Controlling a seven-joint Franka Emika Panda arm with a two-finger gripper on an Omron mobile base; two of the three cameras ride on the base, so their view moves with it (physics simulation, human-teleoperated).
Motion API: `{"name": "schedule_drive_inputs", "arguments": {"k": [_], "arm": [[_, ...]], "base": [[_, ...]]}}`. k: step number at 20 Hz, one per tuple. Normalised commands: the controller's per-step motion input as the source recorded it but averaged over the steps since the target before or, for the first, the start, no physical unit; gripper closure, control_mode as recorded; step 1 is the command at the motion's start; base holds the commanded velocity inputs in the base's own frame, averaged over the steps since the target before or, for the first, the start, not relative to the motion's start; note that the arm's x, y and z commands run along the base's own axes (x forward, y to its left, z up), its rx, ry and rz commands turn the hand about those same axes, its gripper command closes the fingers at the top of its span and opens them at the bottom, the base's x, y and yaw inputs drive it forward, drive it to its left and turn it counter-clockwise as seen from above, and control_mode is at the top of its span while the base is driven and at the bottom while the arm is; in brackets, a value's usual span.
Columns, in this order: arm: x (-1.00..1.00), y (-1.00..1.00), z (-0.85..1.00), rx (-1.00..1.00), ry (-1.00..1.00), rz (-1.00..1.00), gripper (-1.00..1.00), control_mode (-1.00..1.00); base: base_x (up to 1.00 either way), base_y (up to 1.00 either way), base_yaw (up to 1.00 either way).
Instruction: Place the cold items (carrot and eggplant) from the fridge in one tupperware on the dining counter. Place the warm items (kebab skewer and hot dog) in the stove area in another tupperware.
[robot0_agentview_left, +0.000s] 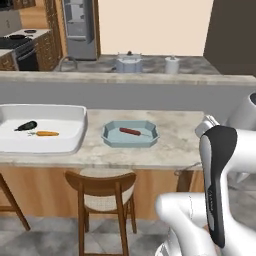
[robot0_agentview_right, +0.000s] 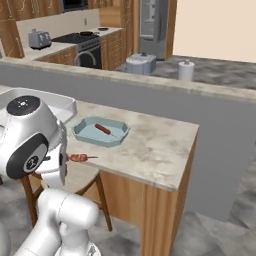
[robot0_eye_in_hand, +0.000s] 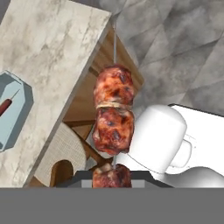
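Between the fingers (robot0_eye_in_hand: 111, 177) sits the kebab (robot0_eye_in_hand: 113, 120), clamped at its lower end, its skewer running up past two browned chunks; from the right base view it hangs off the tabletop's (robot0_agentview_right: 150, 145) near edge, above a chair (robot0_agentview_right: 75, 177); on the tabletop, a blue tupperware (robot0_agentview_left: 130, 134) holds the hot dog (robot0_agentview_left: 129, 131); left of it, a white tupperware (robot0_agentview_left: 42, 129) holds the eggplant (robot0_agentview_left: 26, 125) and carrot (robot0_agentview_left: 45, 133) side by side.

A wooden chair (robot0_agentview_left: 102, 192) stands under the desk (robot0_agentview_left: 175, 145); a paper towel roll (robot0_agentview_left: 172, 65) and pot (robot0_agentview_left: 129, 63) sit behind, toaster (robot0_agentview_right: 39, 38) far left.
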Motion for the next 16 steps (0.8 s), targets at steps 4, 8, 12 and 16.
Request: {"name": "schedule_drive_inputs", "arguments": {"k": [4, 8, 12, 16], "arm": [[0.00, 0.00, 0.00, 0.00, 0.00, 0.00, 1.00, 1.00], [0.00, 0.00, 0.00, 0.00, 0.00, 0.00, 1.00, 1.00], [0.00, 0.00, 0.00, 0.00, 0.00, 0.00, 1.00, 1.00], [0.00, 0.00, 0.00, 0.00, 0.00, 0.00, 1.00, 1.00]], "base": [[0.08, -0.83, 0.05], [0.70, -0.21, 0.17], [1.00, 0.03, 0.39], [0.89, 0.04, 0.29]]}}
